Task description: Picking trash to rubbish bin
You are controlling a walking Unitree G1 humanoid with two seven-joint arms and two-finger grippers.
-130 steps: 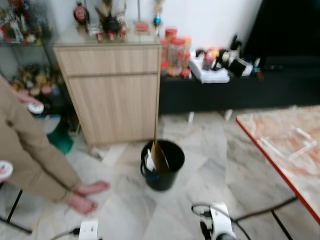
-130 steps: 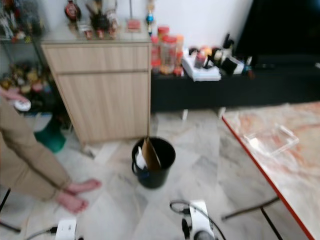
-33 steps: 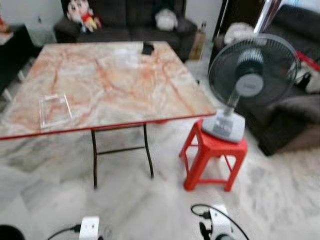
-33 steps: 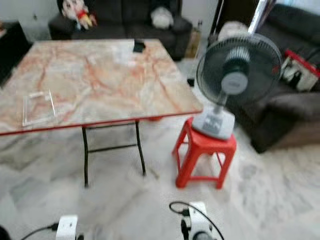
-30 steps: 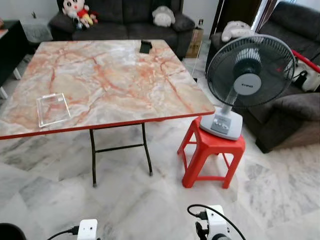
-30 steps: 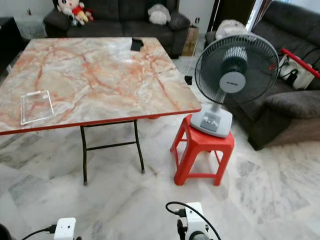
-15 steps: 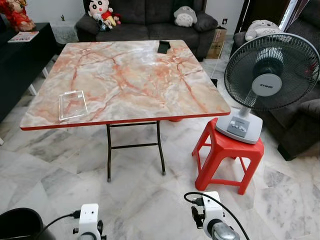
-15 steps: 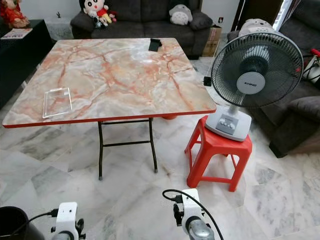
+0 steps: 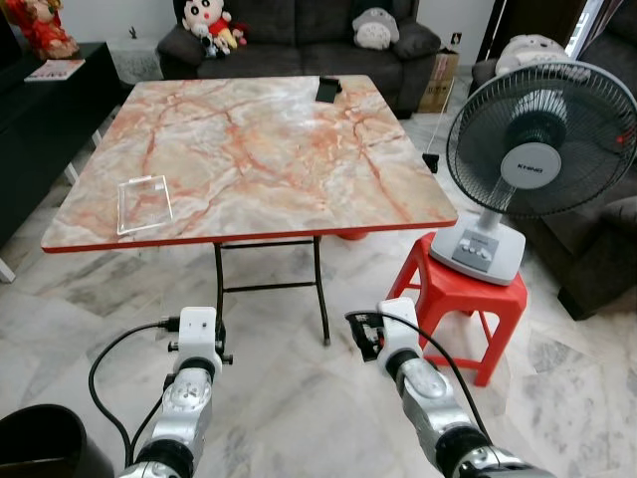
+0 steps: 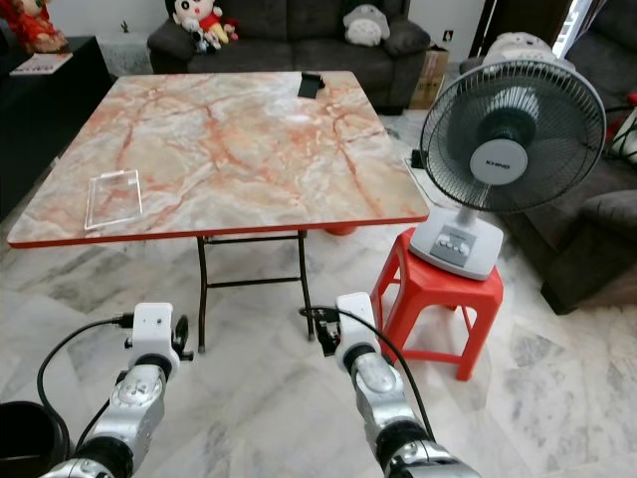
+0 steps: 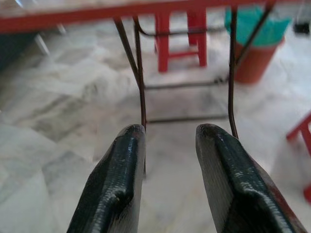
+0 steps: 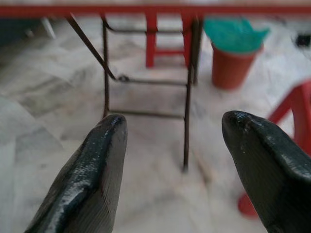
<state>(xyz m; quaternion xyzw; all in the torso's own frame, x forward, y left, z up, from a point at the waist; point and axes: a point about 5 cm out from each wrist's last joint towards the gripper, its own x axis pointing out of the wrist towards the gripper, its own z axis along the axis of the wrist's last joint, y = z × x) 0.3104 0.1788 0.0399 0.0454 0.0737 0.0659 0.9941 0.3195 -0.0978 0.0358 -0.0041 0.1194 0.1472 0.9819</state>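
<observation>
Both arms are being held out low in front of the robot, above the pale marble floor (image 9: pixel 299 398); the left gripper (image 11: pixel 167 145) is being shown with its two black fingers (image 11: pixel 121 184) apart by a moderate gap, nothing between them; the right gripper (image 12: pixel 170 141) is being shown with its fingers (image 12: pixel 92 179) spread wider, also holding nothing.

The rubbish bin (image 9: pixel 45 443) is standing on the floor at the robot's lower left, just beside the left arm; it is being seen only in part, as a round black bin with a dark interior (its contents cannot be made out). No piece of trash can be identified with certainty in these views.

Ahead, a folding table (image 9: pixel 259 149) with a marbled orange-and-cream top and a red edge is standing on thin dark legs; a clear square tray (image 9: pixel 144 204) is lying near its front left corner, and a small dark object (image 9: pixel 327 90) is lying at its far edge. To the right of the table, a grey electric fan (image 9: pixel 532 149) is standing on a red plastic stool (image 9: pixel 463 304). Beyond the table, a dark sofa (image 9: pixel 299 35) is being occupied by soft toys (image 9: pixel 204 20). Under the table, an orange pot with a teal liner (image 12: pixel 233 53) is being seen from the right wrist view.
</observation>
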